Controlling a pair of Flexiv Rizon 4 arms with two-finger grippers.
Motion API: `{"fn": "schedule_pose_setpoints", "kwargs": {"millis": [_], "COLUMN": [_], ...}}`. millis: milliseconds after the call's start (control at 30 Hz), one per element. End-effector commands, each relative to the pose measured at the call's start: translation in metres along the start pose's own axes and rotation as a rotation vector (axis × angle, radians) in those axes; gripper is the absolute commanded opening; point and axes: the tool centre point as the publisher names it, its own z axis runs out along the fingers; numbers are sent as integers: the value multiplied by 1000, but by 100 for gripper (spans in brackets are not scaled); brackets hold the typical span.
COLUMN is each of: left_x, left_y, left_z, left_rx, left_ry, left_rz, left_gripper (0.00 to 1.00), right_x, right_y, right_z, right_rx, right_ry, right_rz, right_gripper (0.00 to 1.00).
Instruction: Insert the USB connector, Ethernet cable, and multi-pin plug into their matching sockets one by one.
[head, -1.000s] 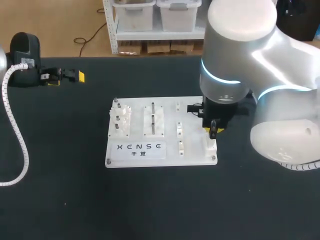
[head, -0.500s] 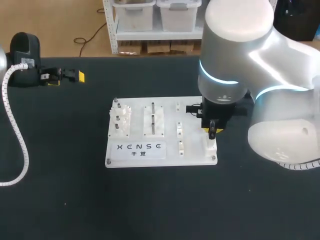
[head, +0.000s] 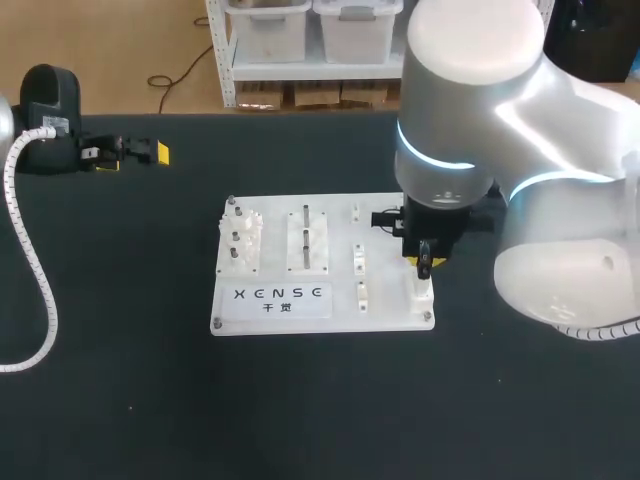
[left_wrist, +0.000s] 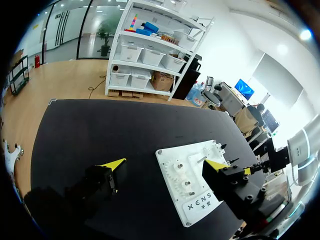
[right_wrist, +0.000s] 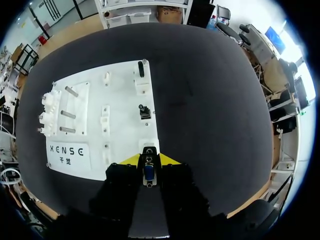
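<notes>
The right gripper (right_wrist: 149, 162), clamped on the multi-pin plug (right_wrist: 148, 172), hangs right above the white socket (right_wrist: 148, 146) at the 4 o'clock corner of the board (head: 280, 215), where a slight tilt or offset would probably jam the pins against the socket's rim.

My right arm (head: 480, 110) is glossy white with glowing cyan rings (head: 440, 157); a white coiled cable (head: 35, 260) seemingly trails my left.
</notes>
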Motion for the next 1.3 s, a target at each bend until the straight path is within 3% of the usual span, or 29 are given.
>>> {"fn": "schedule_pose_setpoints", "kwargs": {"millis": [33,600,1300], "left_x": [0,0,0], "left_y": [0,0,0], "left_z": [0,0,0], "left_rx": [0,0,0], "left_ry": [0,0,0], "left_rz": [0,0,0], "left_gripper": [100,100,100], "right_x": [3,8,7], "right_y": [-1,-4,-1], "right_z": [4,13,45], "right_rx": [2,14,-13], "right_ry": [-2,0,89], "right_rz": [1,-4,4], "right_gripper": [0,0,0]}}
